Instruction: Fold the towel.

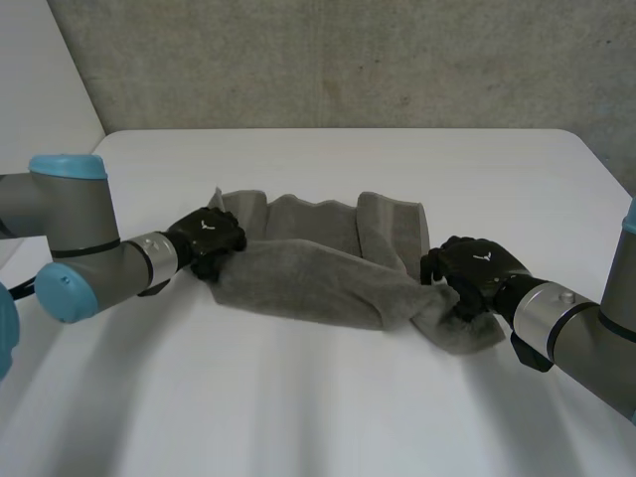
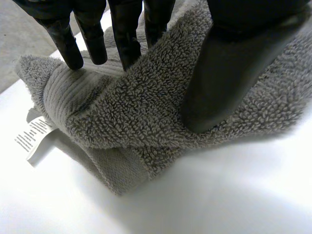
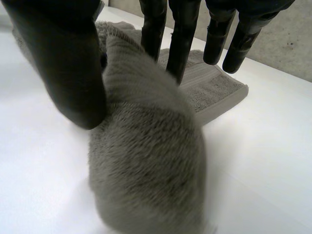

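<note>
- You'll see the grey terry towel (image 1: pixel 318 273) bunched into a rumpled band across the middle of the white table (image 1: pixel 328 407), with its ribbed border showing toward the far edge.
- Your left hand (image 1: pixel 209 237) pinches the towel's left end between thumb and fingers. A white care label (image 2: pixel 35 137) sticks out from under that end.
- Your right hand (image 1: pixel 469 266) pinches a raised fold at the right end, also between thumb and fingers.

The towel (image 1: pixel 308 273) is grey with a ribbed band, its label (image 2: pixel 35 137) white with dark print; the table (image 1: pixel 328 417) is white.
</note>
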### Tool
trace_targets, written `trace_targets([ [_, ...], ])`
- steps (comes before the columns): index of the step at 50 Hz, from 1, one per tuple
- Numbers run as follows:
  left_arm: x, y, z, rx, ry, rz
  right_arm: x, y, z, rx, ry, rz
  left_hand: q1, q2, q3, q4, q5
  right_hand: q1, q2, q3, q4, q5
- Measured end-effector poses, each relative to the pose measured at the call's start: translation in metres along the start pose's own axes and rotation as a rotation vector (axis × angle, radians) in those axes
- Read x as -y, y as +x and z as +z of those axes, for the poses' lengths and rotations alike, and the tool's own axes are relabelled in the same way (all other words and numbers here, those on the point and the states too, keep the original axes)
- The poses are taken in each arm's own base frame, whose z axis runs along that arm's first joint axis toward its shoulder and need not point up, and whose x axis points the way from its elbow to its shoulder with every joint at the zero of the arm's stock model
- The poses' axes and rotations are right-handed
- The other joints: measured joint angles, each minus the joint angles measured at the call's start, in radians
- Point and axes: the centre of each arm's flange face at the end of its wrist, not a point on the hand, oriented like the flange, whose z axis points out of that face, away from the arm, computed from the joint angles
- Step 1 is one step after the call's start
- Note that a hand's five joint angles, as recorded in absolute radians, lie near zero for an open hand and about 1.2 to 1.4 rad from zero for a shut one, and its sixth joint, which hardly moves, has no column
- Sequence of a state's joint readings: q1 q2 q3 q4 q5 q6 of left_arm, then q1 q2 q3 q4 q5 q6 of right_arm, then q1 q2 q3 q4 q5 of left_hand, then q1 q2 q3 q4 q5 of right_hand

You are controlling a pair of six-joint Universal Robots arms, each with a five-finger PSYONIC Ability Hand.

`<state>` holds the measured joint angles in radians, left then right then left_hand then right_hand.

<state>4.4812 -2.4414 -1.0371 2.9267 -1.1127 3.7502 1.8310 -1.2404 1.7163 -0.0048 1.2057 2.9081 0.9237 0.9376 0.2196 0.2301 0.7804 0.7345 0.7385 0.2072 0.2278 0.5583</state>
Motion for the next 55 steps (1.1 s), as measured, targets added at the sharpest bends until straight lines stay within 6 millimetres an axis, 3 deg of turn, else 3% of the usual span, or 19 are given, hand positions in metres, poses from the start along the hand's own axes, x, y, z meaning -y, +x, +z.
trace_targets([
  [10,0.019,0.01,-0.042,-0.003,-0.011,-0.005,0.0,-0.002,-0.003,0.004,-0.003,-0.053,0.0,-0.002,0.0,0.0,-0.009,0.575,0.543,0.0,0.0,0.579],
  [18,0.024,0.024,-0.076,-0.002,-0.03,-0.017,0.002,-0.008,-0.012,0.054,-0.021,-0.131,-0.049,-0.063,0.0,0.0,-0.079,0.579,0.543,0.0,0.0,0.584],
  [24,0.014,0.039,-0.101,-0.016,-0.076,-0.053,0.0,-0.017,-0.027,0.144,-0.096,-0.271,-0.175,-0.187,0.0,0.0,-0.207,0.579,0.543,0.0,0.0,0.584],
  [31,-0.001,0.053,-0.123,-0.026,-0.127,-0.096,0.001,-0.013,-0.036,0.18,-0.143,-0.359,-0.309,-0.306,0.0,0.0,-0.349,0.579,0.543,0.0,0.0,0.585],
  [39,0.0,0.054,-0.13,0.008,-0.099,-0.09,-0.001,-0.01,-0.033,0.166,-0.128,-0.367,-0.374,-0.386,0.0,0.0,-0.443,0.582,0.543,0.0,0.0,0.585],
  [55,0.01,0.033,-0.114,0.184,0.02,-0.096,-0.005,-0.013,-0.029,0.159,-0.099,-0.335,-0.59,-0.645,0.0,0.0,-0.697,0.584,0.543,0.0,0.0,0.586],
])
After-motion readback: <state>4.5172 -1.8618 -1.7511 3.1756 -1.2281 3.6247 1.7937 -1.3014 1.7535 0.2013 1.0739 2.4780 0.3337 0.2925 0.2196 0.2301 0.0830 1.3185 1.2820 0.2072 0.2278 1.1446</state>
